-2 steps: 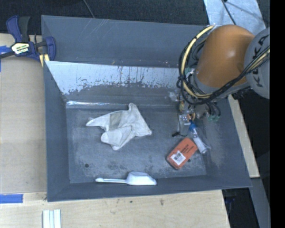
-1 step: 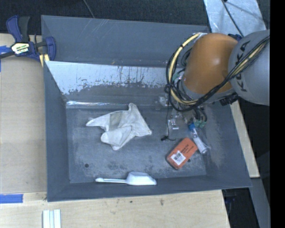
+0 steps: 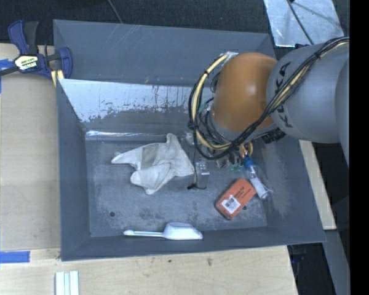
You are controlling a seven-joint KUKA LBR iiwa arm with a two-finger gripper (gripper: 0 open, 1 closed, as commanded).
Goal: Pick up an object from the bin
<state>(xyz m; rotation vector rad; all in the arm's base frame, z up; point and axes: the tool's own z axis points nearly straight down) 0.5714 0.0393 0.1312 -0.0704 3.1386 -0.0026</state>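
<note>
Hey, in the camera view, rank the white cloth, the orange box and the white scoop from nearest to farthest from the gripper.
Measured from the gripper:
1. White cloth: crumpled, just to the view's left of it, nearest.
2. Orange box: lower right of it.
3. White scoop: lowest in the view, farthest.

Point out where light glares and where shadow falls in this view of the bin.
Camera view: a bright band of glare crosses the sloped back wall of the grey metal bin; the crumpled white cloth on the floor stands out bright; the arm's rounded orange cover carries a soft sheen, and the floor beneath it, around the gripper, looks shaded.
</note>
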